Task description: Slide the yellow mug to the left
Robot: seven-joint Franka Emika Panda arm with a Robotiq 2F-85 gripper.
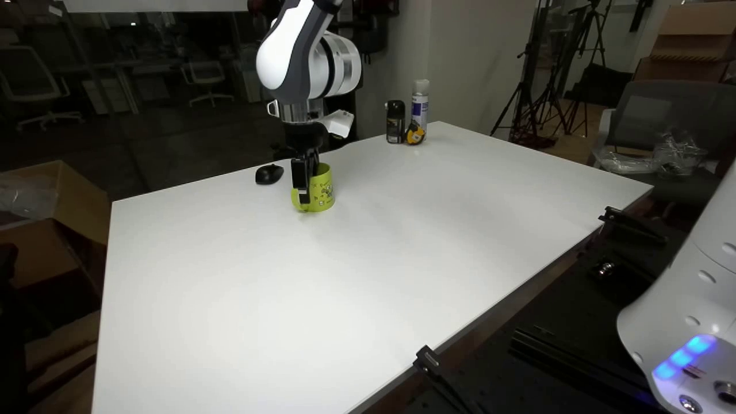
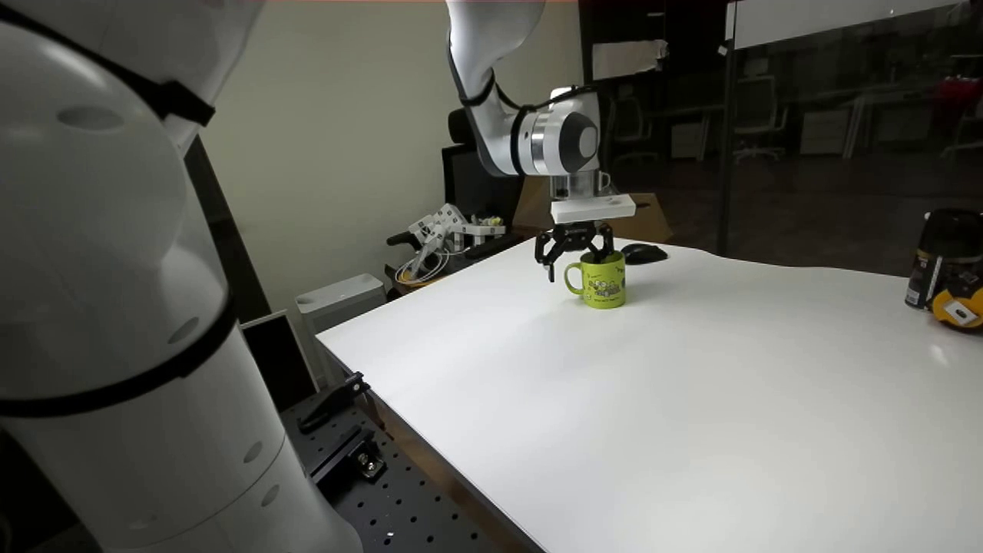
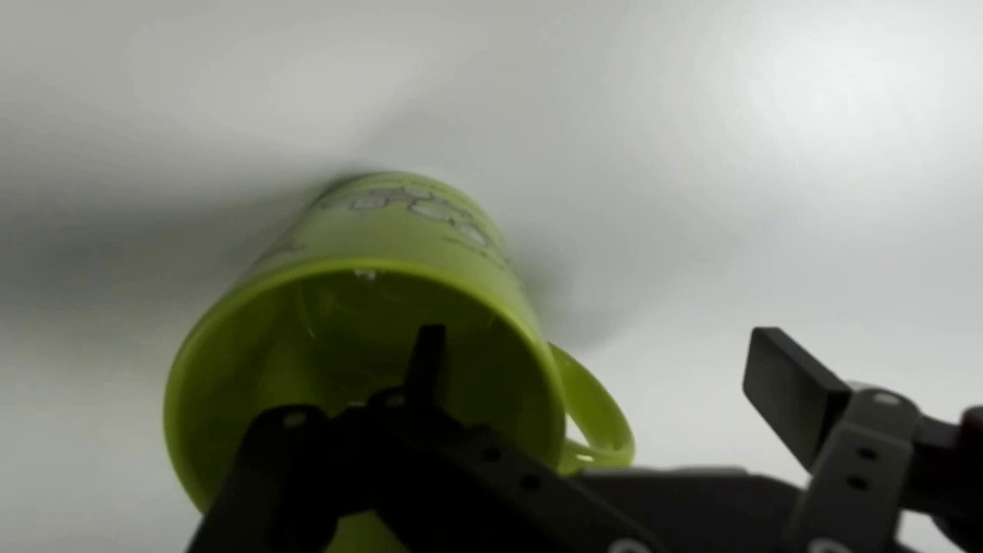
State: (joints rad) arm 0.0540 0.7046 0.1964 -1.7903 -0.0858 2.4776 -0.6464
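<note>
The yellow mug (image 1: 324,192) is yellow-green with printed drawings and stands upright on the white table near its far edge. It also shows in an exterior view (image 2: 605,281), with its handle beside the gripper. My gripper (image 2: 574,265) is above and around the mug's handle side, with its fingers spread. In the wrist view the gripper (image 3: 599,334) has one finger inside the mug's (image 3: 384,242) opening. The other finger is outside, beyond the handle and apart from it. Whether the inner finger touches the wall cannot be told.
A black mouse (image 1: 269,174) lies close to the mug, near the table's edge. A dark bottle (image 1: 395,122), a white spray can (image 1: 420,106) and a yellow tape measure (image 1: 415,133) stand farther along that edge. Clamps (image 1: 428,361) sit on the edge by the robot base.
</note>
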